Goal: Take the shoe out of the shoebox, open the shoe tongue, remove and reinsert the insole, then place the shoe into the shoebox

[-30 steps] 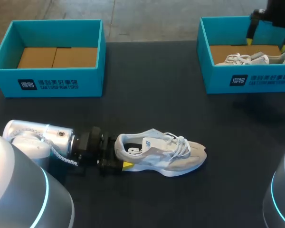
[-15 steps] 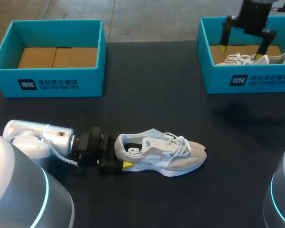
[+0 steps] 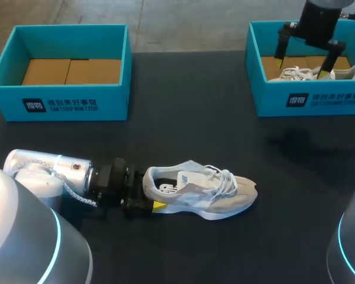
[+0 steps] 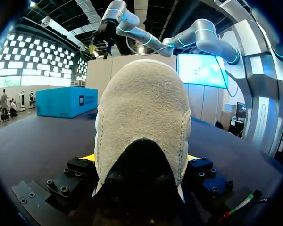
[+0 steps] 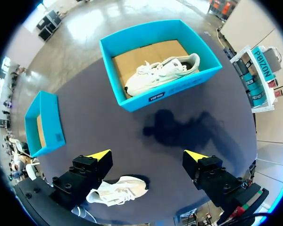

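Grey shoe [image 3: 201, 192] lay near the table's [image 3: 183, 130] front edge, heel gripped in our left jaws; open right jaws likely had to lift its tongue [image 3: 208, 172] next.

White-beige shoe [image 3: 207, 198]; teal shoeboxes [image 3: 65, 105], brown floors, dark front labels; black table [image 3: 189, 106].

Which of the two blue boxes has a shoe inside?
The far-right box: a pale shoe lies in it. The far-left box shows only bare cardboard.

The left shoebox [image 3: 59, 105] and right shoebox [image 3: 325, 99] each carry black front print.
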Controlling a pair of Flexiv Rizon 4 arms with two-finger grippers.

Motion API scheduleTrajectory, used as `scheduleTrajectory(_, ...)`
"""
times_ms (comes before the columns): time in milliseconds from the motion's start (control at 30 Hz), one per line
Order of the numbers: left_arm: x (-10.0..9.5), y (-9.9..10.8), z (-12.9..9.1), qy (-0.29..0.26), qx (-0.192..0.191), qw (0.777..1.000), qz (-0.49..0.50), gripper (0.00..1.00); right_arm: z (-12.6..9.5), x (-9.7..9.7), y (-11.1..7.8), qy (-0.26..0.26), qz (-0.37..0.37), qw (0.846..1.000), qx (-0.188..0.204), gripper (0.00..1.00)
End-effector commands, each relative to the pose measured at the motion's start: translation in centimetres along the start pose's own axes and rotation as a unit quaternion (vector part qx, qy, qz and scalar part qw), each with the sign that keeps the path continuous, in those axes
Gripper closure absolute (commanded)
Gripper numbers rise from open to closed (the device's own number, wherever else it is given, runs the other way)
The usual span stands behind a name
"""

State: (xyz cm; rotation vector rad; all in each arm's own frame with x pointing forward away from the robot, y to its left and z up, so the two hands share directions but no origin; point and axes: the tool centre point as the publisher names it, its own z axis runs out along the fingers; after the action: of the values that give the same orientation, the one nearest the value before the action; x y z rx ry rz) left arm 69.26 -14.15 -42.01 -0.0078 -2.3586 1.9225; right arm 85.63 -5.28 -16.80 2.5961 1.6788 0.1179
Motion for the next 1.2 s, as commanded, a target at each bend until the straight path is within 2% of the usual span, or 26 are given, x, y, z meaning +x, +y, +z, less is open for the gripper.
scheduleTrajectory(33, -0.2, 0.3, 0.0, -0.001, 0.000, 1.000, 0.000, 1.00, 1.4, 1.9, -0.5, -0.018, 0.002, 1.000, 0.013, 0.00)
scheduleTrajectory(133, -0.2, 0.3, 0.0, -0.001, 0.000, 1.000, 0.000, 1.00, 2.5, 4.0, -2.0, -0.019, -0.026, 0.999, 0.017, 0.00)
scheduleTrajectory(267, -0.2, 0.3, 0.0, -0.001, 0.000, 1.000, 0.000, 1.00, 3.1, 5.9, -5.0, -0.007, -0.057, 0.998, 0.018, 0.00)
scheduleTrajectory(567, -0.2, 0.3, 0.0, -0.001, 0.000, 1.000, 0.000, 1.00, 4.2, 8.9, -12.7, 0.003, -0.064, 0.998, 0.011, 0.00)
scheduleTrajectory(767, -0.2, 0.3, 0.0, -0.001, 0.000, 1.000, 0.000, 1.00, 5.4, 10.0, -16.8, 0.008, -0.063, 0.998, 0.013, 0.00)
scheduleTrajectory(867, -0.2, 0.3, 0.0, -0.001, 0.000, 1.000, 0.000, 1.00, 5.8, 10.9, -18.7, 0.024, -0.059, 0.998, 0.030, 0.00)
scheduleTrajectory(900, -0.2, 0.3, 0.0, -0.001, 0.000, 1.000, 0.000, 1.00, 6.0, 11.4, -19.4, 0.043, -0.059, 0.996, 0.041, 0.00)
scheduleTrajectory(1200, -0.2, 0.3, 0.0, -0.001, 0.000, 1.000, 0.000, 1.00, 6.1, 11.7, -19.7, 0.049, -0.064, 0.996, 0.049, 0.00)
